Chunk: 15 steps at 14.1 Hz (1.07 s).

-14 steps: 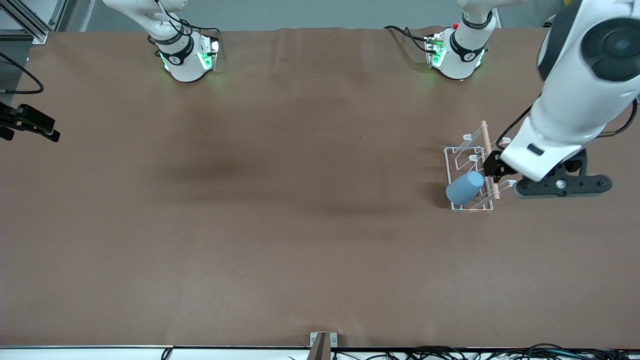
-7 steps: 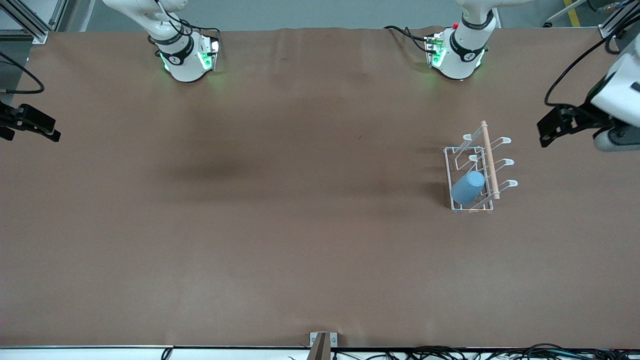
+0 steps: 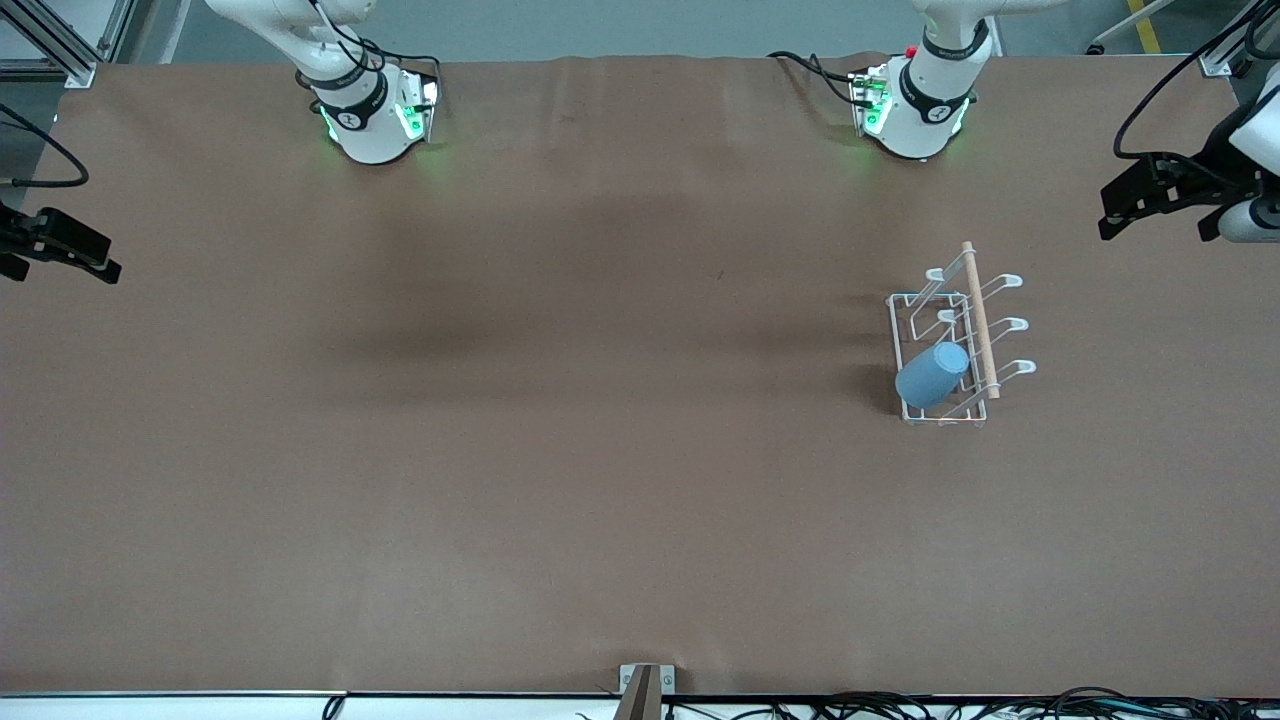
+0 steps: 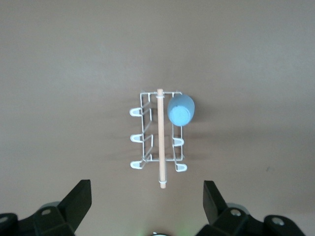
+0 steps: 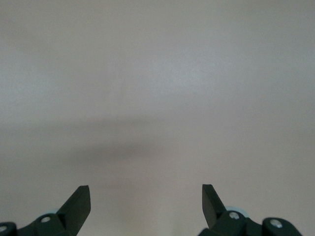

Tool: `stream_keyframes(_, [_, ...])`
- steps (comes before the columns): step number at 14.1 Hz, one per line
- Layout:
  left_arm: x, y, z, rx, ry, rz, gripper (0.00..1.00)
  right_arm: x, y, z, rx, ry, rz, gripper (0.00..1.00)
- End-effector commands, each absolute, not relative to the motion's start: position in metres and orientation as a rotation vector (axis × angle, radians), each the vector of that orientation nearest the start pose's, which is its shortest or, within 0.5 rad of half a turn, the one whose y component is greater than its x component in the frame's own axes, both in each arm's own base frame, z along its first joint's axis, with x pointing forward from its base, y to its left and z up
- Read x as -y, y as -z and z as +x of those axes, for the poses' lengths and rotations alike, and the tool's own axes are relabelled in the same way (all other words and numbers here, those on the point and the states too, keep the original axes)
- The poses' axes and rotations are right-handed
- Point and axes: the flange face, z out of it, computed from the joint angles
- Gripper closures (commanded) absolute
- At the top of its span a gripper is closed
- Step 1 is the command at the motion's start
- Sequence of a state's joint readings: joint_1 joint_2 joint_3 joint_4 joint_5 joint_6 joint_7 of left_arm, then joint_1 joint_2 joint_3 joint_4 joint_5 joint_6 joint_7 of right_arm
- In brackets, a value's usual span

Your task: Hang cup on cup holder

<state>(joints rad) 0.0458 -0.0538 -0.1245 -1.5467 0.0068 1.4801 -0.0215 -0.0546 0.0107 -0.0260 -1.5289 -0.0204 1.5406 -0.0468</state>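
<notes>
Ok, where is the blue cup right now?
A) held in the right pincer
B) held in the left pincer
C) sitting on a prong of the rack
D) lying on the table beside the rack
C: the cup sits tilted over a prong at the end of the cup holder nearer the front camera, while the left pincer and right pincer are both open, empty and clear of it.

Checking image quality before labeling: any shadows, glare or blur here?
Front view: sharp; soft dark shadow bands on the brown table cover, green glow at both arm bases. Left wrist view: cup and cup holder crisp, faint shadows. Right wrist view: washed-out pale, one dim band.
</notes>
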Motion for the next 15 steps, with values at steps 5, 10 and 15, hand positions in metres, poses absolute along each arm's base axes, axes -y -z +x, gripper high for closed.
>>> stream_keyframes(5, [0.050,-0.641,0.504,-0.147,-0.029,-3.126,0.00,0.048,-0.641,0.553,-0.084,0.013,-3.163,0.00])
stream_keyframes(10, [0.049,-0.652,0.509,-0.135,0.002,-3.125,0.00,0.051,-0.641,0.553,-0.091,0.015,-3.163,0.00])
stream_keyframes(15, [0.052,-0.654,0.510,-0.131,0.007,-3.125,0.00,0.052,-0.641,0.553,-0.093,0.012,-3.162,0.00])
